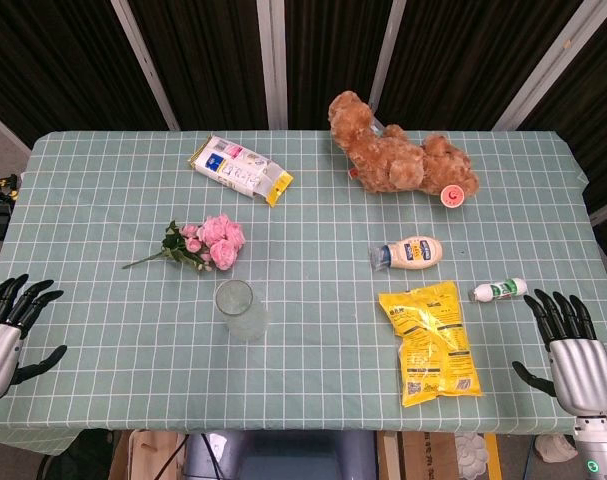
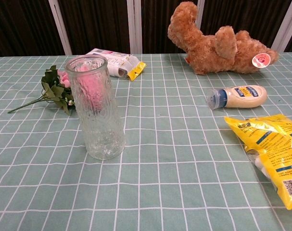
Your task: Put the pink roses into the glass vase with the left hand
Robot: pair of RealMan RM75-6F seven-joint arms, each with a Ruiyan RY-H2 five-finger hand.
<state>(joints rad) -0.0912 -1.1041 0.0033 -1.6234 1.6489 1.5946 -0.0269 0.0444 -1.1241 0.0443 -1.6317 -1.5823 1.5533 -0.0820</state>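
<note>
A bunch of pink roses (image 1: 211, 242) with green leaves lies flat on the checked cloth, left of centre; in the chest view the roses (image 2: 57, 89) sit partly behind the vase. The glass vase (image 1: 238, 309) stands upright and empty just in front of them, and it shows near and tall as the vase (image 2: 96, 107) in the chest view. My left hand (image 1: 11, 322) hovers over the table's front left corner, fingers spread, holding nothing, well left of the roses. My right hand (image 1: 571, 350) is at the front right edge, also spread and empty. Neither hand shows in the chest view.
A brown teddy bear (image 1: 401, 152) lies at the back right, a white snack packet (image 1: 240, 169) at the back left. A squeeze bottle (image 1: 410, 254), a yellow chip bag (image 1: 428, 343) and a small white bottle (image 1: 499, 291) lie on the right half.
</note>
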